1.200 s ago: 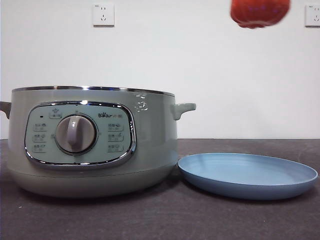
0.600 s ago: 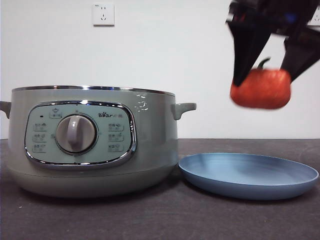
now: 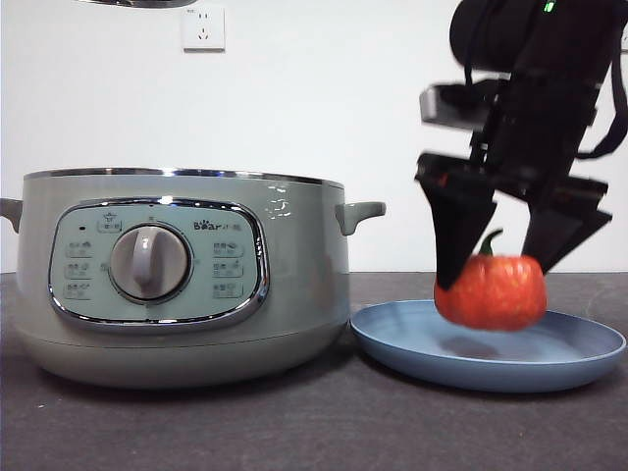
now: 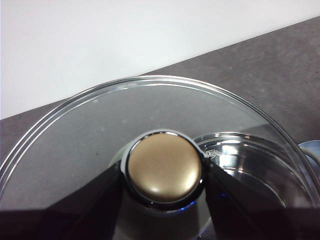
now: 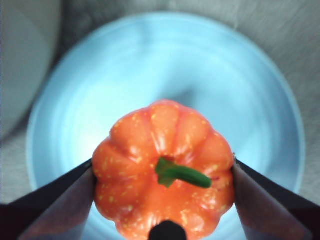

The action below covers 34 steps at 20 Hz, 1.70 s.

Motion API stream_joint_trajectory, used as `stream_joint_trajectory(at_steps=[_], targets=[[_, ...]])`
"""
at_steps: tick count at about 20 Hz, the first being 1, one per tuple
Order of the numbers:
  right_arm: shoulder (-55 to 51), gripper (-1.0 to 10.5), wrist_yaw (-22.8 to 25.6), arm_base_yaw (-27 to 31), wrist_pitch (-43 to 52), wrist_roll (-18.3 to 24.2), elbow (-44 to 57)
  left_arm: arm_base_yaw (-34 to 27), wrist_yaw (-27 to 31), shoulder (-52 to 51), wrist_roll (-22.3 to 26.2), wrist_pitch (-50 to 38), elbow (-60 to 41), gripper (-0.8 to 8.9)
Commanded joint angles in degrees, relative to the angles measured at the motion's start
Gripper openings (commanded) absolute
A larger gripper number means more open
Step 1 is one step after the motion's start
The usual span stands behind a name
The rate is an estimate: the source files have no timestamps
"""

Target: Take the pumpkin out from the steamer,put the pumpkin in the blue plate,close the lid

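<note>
My right gripper (image 3: 496, 280) is shut on the orange-red pumpkin (image 3: 491, 291), green stem up, hanging just above the blue plate (image 3: 579, 358) with a shadow under it. The right wrist view shows the pumpkin (image 5: 165, 197) between the two jaws, centred over the blue plate (image 5: 150, 75). The sage-green steamer (image 3: 177, 275) stands open at the left. My left gripper (image 4: 164, 172) is shut on the knob of the glass lid (image 4: 90, 130), held high; only the lid's steel rim (image 3: 137, 3) shows at the front view's top edge, over the steamer.
A dark grey table top (image 3: 314, 422) runs under everything, with a white wall and sockets (image 3: 203, 27) behind. The steamer's side handle (image 3: 361, 213) juts toward the plate.
The right gripper has come down with the pumpkin from the top of the picture to just above the blue plate. The lid's rim now shows at the top left.
</note>
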<state>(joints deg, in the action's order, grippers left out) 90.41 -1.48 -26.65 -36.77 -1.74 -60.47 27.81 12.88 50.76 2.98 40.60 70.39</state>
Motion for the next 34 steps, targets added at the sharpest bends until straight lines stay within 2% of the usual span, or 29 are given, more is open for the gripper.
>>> stream_joint_trajectory(at_steps=[1,5,7,16,21,27,29,34], targets=[[2.3,0.2,-0.1,-0.1,0.6,-0.1,0.7,0.0,0.2,-0.4,0.1,-3.3,0.3,-0.08],[2.9,4.6,0.0,-0.1,0.8,-0.4,0.7,0.0,0.2,-0.3,0.1,-3.3,0.3,-0.08],[2.9,5.7,0.2,-0.1,0.7,-0.4,0.7,0.0,0.2,-0.3,0.1,-3.3,0.3,-0.08],[-0.6,5.7,0.0,-0.2,0.1,-2.2,0.7,0.0,0.1,-0.3,0.1,-3.3,0.3,-0.08],[-11.0,5.7,0.3,0.0,0.2,-2.9,0.7,0.0,-6.2,1.8,-0.3,-4.2,0.3,-0.08],[-25.0,5.7,0.6,0.9,0.8,-2.9,0.7,0.0,-14.1,9.7,-1.5,-6.2,0.3,-0.08],[-28.4,5.7,0.9,1.4,0.7,-2.9,0.7,0.1,-14.9,12.9,-1.5,-6.4,0.3,-0.08],[-34.2,5.7,5.0,1.9,0.6,-2.9,0.7,1.5,-14.8,20.9,-1.5,-6.8,0.3,-0.08]])
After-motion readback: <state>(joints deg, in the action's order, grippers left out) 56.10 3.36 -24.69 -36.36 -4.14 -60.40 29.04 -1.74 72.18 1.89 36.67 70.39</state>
